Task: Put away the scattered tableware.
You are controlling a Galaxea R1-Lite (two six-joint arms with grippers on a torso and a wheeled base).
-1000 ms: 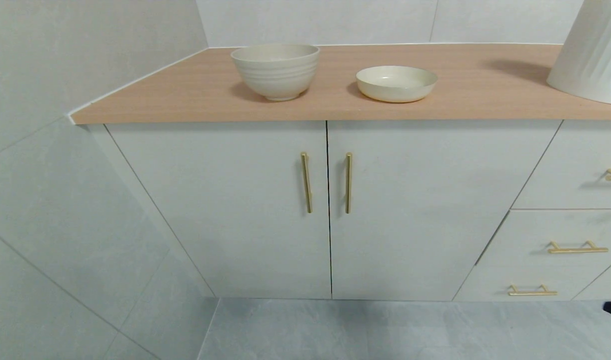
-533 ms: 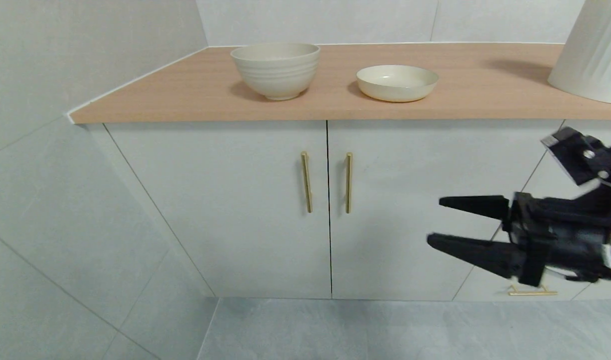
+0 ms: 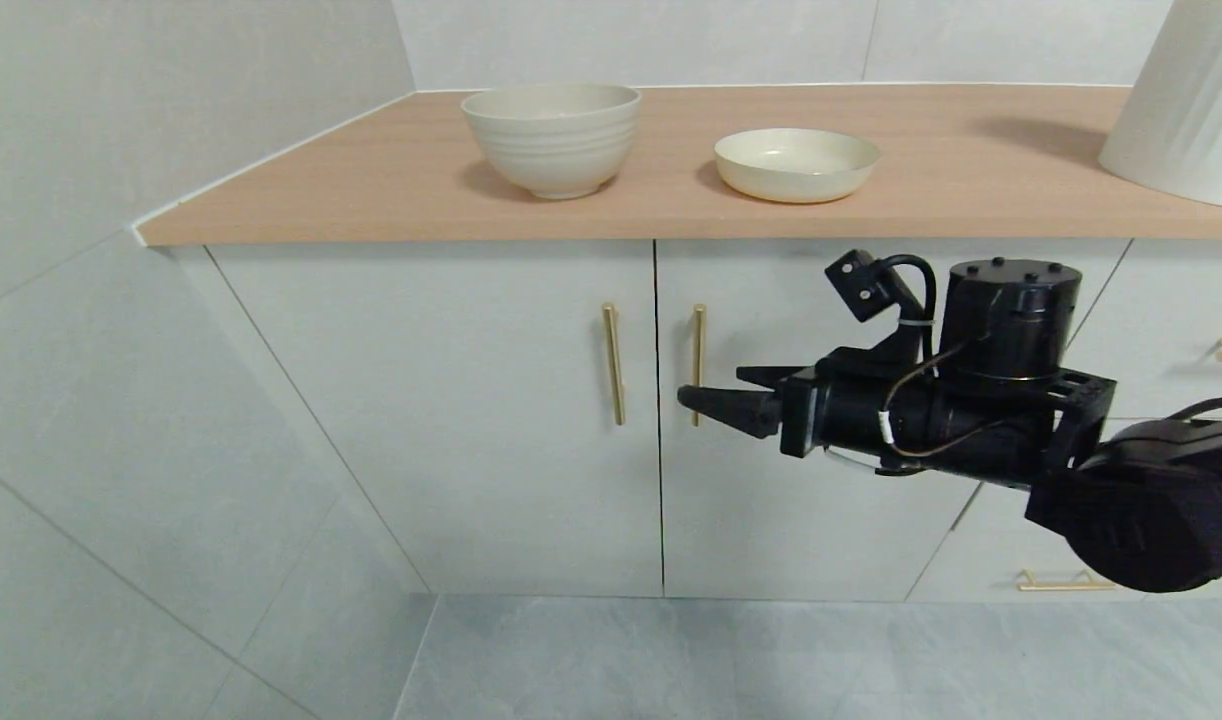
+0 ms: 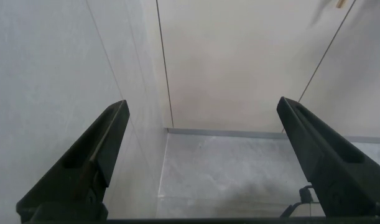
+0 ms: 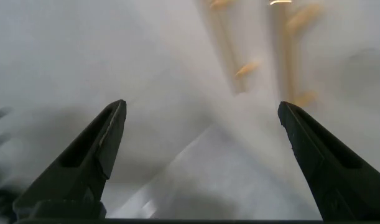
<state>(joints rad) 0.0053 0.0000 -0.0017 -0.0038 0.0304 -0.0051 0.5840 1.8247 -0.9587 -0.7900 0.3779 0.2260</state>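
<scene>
The right end effector (image 3: 716,388) had swung in from the right edge over the last half second, and its tips were now just beside the right door handle (image 3: 698,335) of the cabinet (image 3: 451,420). Its fingers stood wide apart, gripping nothing. The left end effector (image 4: 202,104) hung low, equally spread and empty, facing the floor (image 4: 227,168) at the cabinet's foot. The bowl (image 3: 551,135) and the dish (image 3: 795,163) had not moved. Both sat on the tabletop (image 3: 371,190), the bowl to the left and the dish near it but apart. A white ribbed container (image 3: 1186,110) stood at the right end.
</scene>
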